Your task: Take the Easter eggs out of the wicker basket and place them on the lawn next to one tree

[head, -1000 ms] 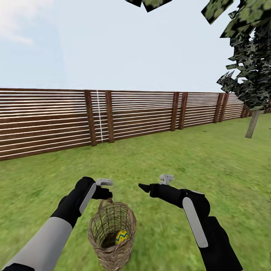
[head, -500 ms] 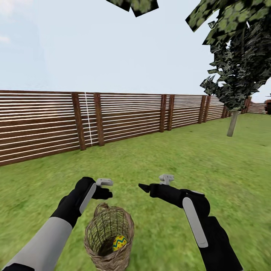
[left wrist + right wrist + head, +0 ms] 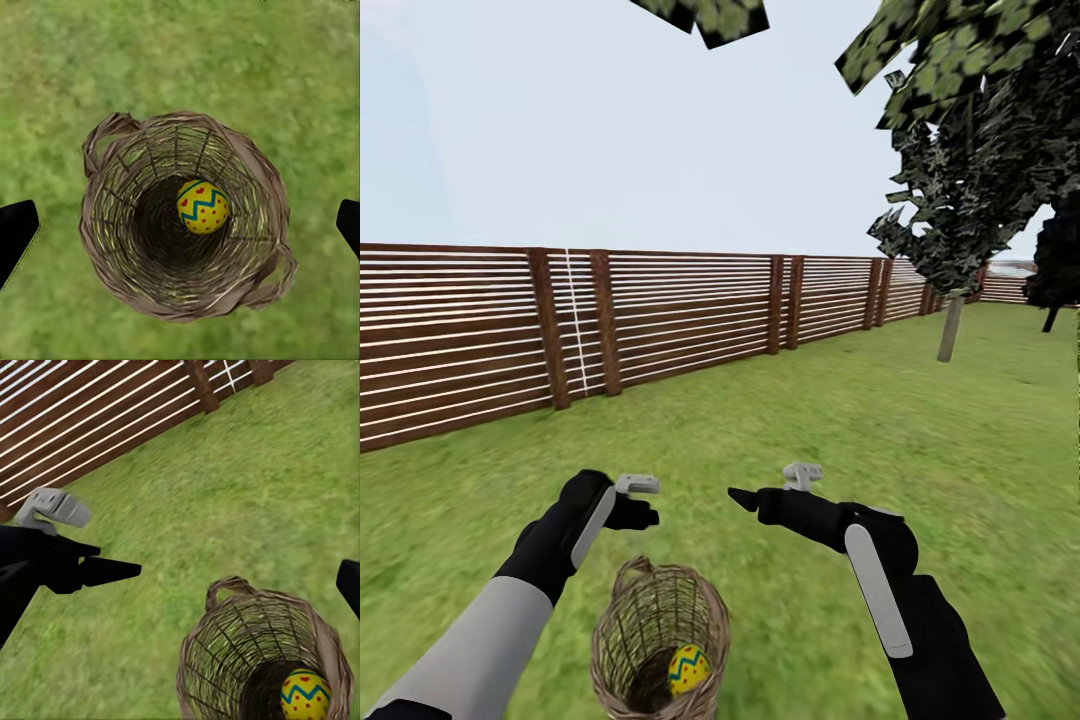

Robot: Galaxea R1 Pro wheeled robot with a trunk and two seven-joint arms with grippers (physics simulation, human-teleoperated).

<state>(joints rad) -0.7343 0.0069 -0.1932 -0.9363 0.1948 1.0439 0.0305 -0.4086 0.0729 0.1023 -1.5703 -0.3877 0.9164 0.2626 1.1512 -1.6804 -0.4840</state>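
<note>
Mottled green lawn (image 3: 830,420) formed the ground of the head view, from the lower edge up to the fence. Nearest the camera, at bottom centre, stood the small round tan-brown wicker basket (image 3: 660,645) with its braided rim, holding one bright yellow Easter egg (image 3: 689,668) with a blue-green zigzag band and red dots. The left wrist view looked straight down into it and showed that single egg (image 3: 202,206) against the basket wall; whether others lay in the dark bottom could not be told.

Just above the basket in the frame, the left gripper (image 3: 643,505) hovered with nothing between its jaws, which stood spread wide, their black tips at opposite edges of the wrist view. The right gripper (image 3: 745,497) reached forward at centre right, also empty; its jaws appeared parted, though less clearly.

Farther off, the brown horizontal-slat fence (image 3: 660,320) crossed mid-frame. At upper right stood a thin-trunked tree (image 3: 950,330) with dark foliage.

Over the last second the fence and that tree slid leftward in the frame and a dark tree (image 3: 1060,265) entered at the right edge, while the arms kept their places: the camera had swung right. The basket was still under the left gripper but sat lower in the frame. Judged from this, the robot was positioning itself at the basket, with extraction unfinished.
</note>
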